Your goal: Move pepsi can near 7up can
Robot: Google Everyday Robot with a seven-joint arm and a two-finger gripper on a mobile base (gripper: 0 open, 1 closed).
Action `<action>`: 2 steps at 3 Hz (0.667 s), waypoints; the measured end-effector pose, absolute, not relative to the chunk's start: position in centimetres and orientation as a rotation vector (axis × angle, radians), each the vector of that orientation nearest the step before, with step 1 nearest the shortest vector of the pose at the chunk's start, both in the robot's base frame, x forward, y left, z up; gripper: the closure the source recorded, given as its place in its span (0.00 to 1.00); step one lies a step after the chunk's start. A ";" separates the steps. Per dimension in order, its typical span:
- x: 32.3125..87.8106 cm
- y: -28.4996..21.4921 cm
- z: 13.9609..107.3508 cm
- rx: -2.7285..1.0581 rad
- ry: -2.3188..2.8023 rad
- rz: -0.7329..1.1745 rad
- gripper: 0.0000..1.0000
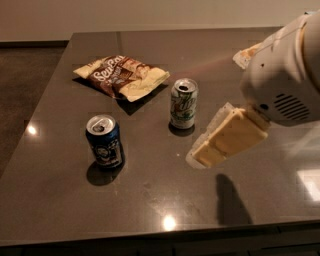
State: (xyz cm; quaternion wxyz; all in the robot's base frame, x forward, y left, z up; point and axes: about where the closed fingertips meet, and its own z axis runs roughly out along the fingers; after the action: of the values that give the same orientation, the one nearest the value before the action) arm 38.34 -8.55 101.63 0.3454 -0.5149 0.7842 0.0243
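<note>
A break room or office kitchen, by the look of it: a dark polished surface (150,210) before a plain wall (150,15) carries a chip bag (121,75), pepsi can (104,141) and 7up can (183,104); the robot's gripper (202,155) hangs over its right side.

My cream gripper (212,149) hangs right of a white, green-lettered 7up can (183,104), with a dark blue pepsi can (104,141) and a brown-and-cream snack bag (120,76) on the glossy dark grey table (65,205).
</note>
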 end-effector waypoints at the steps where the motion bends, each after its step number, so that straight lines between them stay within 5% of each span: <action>1: 38.3 -8.6 101.6 -1.337 2.036 0.063 0.00; 2: 38.3 -8.6 101.6 -1.337 2.036 0.063 0.00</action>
State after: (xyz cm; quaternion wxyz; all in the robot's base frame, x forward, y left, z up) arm 38.34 -8.55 101.63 0.3454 -0.5149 0.7842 0.0243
